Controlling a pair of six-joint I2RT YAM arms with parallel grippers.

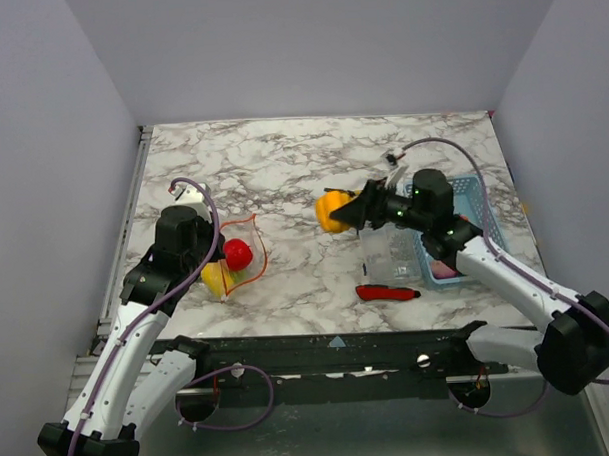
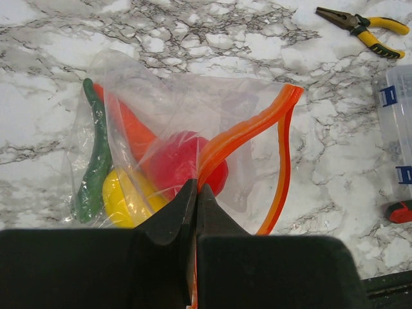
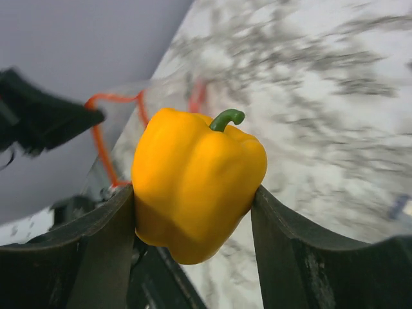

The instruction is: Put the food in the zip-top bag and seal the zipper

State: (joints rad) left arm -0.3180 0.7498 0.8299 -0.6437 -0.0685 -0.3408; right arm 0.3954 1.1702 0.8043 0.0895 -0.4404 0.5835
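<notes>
Partly done. The zip-top bag (image 1: 247, 252), lower left of the top view, already holds a red tomato (image 2: 177, 161) and yellow, orange and green pieces. The left claw (image 2: 196, 193) is pinched closed on its zipper (image 2: 248, 129), and the mouth gapes. Mid-frame, the right claw (image 3: 193, 190) grips a yellow bell pepper (image 3: 193, 174), not yet bagged. Sealing remains.

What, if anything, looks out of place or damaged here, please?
Nothing is spilled or damaged. The only oddity is the zipper of the zip-top bag: its orange strip bows and twists where the left gripper pinches it. The right gripper holds the yellow pepper squarely.
</notes>
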